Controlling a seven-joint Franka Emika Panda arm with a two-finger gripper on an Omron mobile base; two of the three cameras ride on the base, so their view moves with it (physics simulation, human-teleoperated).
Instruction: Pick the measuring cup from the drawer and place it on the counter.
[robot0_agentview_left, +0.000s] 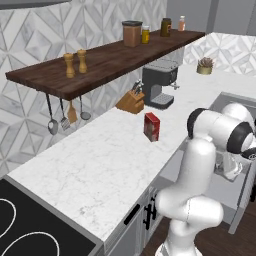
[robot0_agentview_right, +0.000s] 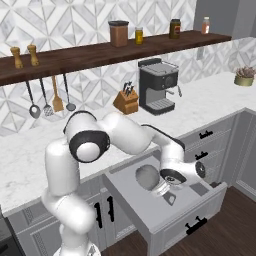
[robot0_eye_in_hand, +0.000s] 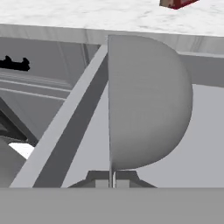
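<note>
Gripping one measuring cup (robot0_agentview_right: 146, 178) in the clenched hand (robot0_agentview_right: 167, 192), above one open drawer (robot0_agentview_right: 172, 220), one counter (robot0_agentview_left: 100, 160) behind.

A home kitchen: a marble countertop (robot0_agentview_left: 100, 160) beside a black stove top (robot0_agentview_left: 25, 225), a coffee machine (robot0_agentview_right: 159, 85), a knife block (robot0_agentview_right: 126, 100), utensils (robot0_agentview_right: 47, 102) hanging under a wooden shelf (robot0_agentview_left: 105, 62) of jars, grey cabinets (robot0_agentview_right: 105, 215) below.

End effector (robot0_agentview_right: 167, 192) low, fingers nearly closed.
</note>
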